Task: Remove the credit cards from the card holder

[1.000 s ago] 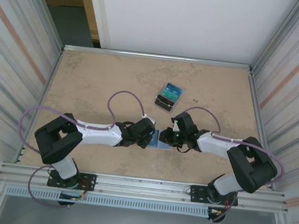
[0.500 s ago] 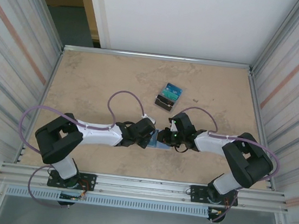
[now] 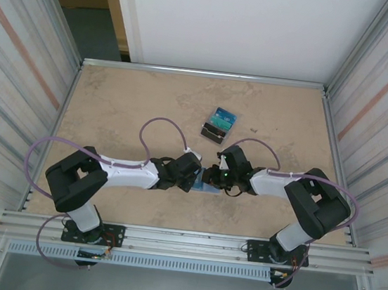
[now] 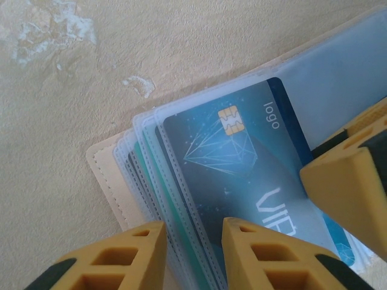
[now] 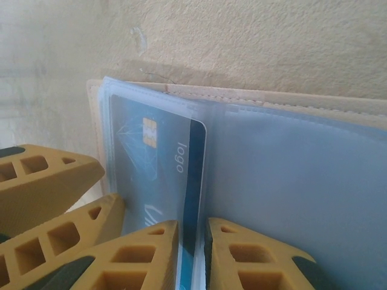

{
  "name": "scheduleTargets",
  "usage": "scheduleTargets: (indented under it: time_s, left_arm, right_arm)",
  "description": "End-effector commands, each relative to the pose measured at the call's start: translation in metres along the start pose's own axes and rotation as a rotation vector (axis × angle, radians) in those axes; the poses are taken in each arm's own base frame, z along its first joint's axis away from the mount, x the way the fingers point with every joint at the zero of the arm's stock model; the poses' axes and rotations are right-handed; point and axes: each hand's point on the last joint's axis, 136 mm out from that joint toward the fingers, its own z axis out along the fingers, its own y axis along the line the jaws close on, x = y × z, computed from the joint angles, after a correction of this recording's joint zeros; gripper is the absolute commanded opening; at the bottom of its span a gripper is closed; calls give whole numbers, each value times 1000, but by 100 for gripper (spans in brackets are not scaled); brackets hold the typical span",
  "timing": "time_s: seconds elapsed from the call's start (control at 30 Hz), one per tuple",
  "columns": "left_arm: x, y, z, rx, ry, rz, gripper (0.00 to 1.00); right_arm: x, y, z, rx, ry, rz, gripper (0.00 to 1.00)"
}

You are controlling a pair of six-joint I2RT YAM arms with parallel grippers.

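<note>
Right wrist shows credit card [image 5: 162, 181] between claw [image 5: 192, 226] tips.

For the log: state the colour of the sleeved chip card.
Teal-blue card, gold chip; clearest in left wrist view.

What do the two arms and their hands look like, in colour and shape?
Both arms have white links and black joint blocks. A purple cable loops along the left arm; another along the right arm. The hand fingers are yellow, with triangular cut-outs and dark pads.
</note>
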Motion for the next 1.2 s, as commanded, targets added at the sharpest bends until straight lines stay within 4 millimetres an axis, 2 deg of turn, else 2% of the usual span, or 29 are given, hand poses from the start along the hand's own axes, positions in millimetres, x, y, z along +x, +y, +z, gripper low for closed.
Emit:
scheduleTargets:
  time_s: [0.0, 0.23, 0.5, 0.63, 0.9, 1.07, 1.17]
  left_arm:
    - [15, 1, 4, -4, 52, -6, 32]
    - [13, 2, 1, -5, 43, -12, 33]
    - [16, 6, -1, -29, 54, -10, 33]
    - [16, 9, -2, -41, 58, -10, 32]
    - [17, 6, 0, -31, 63, -12, 29]
    - [16, 5, 0, -24, 60, -13, 29]
    - [16, 4, 0, -20, 59, -13, 28]
  right_arm:
    - [6, -3, 7, 33, 33, 5, 19]
    - [8, -9, 7, 96, 41, -6, 11]
    - [9, -13, 1, 110, 32, -3, 13]
    - [9, -9, -3, 81, 28, 0, 15]
    - [8, 6, -7, -68, 23, 37, 14]
    - [7, 5, -6, -76, 21, 38, 12]
    - [8, 6, -5, -83, 27, 38, 14]
